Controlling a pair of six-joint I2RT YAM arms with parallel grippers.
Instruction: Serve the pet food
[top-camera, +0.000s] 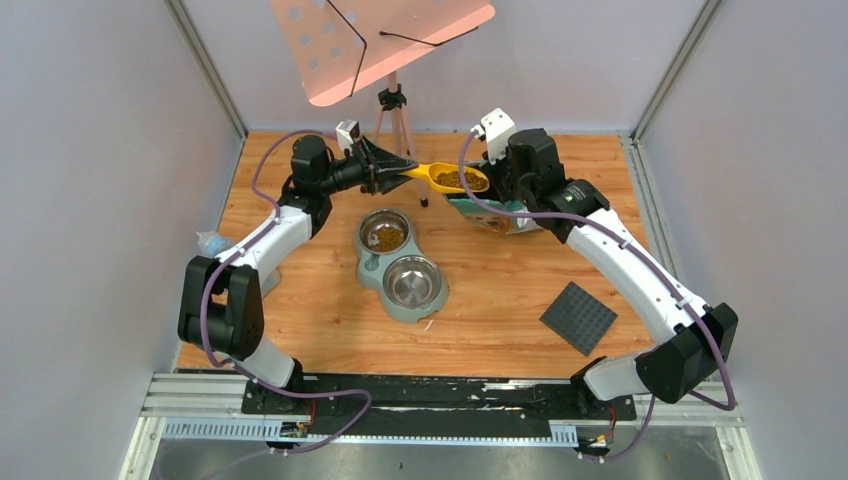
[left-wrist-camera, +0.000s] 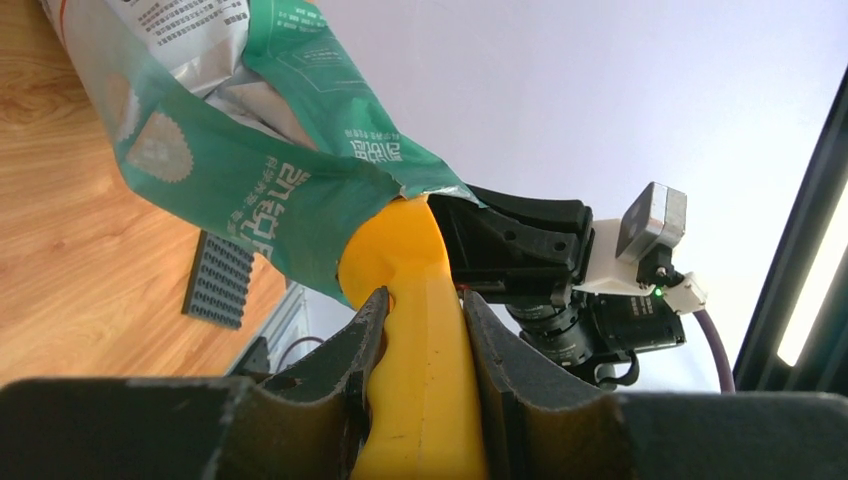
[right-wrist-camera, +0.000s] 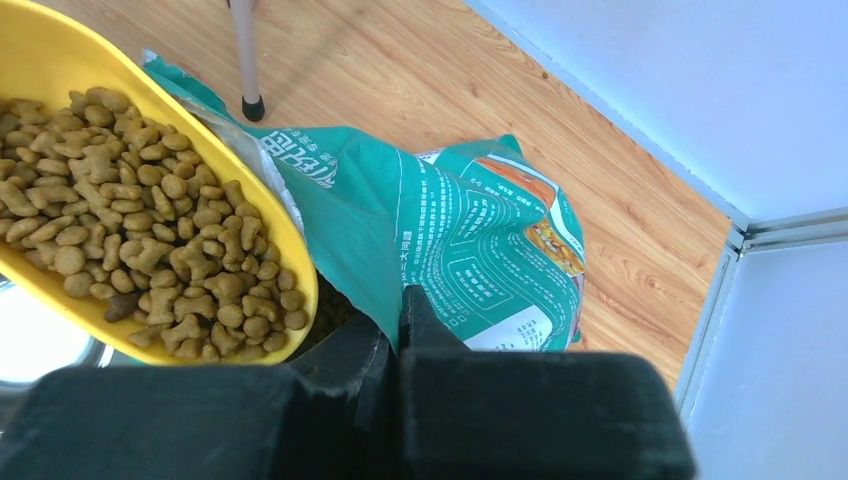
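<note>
Here, pet food (top-camera: 461, 179) beyond left pincer (top-camera: 398, 172)

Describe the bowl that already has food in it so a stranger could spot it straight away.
On the wooden table, near its middle, lies a pale green feeder with two steel bowls set in it. Take the far bowl, the one nearer the back wall. It holds brown kibble, while the near bowl beside it is bare shiny metal.
</note>
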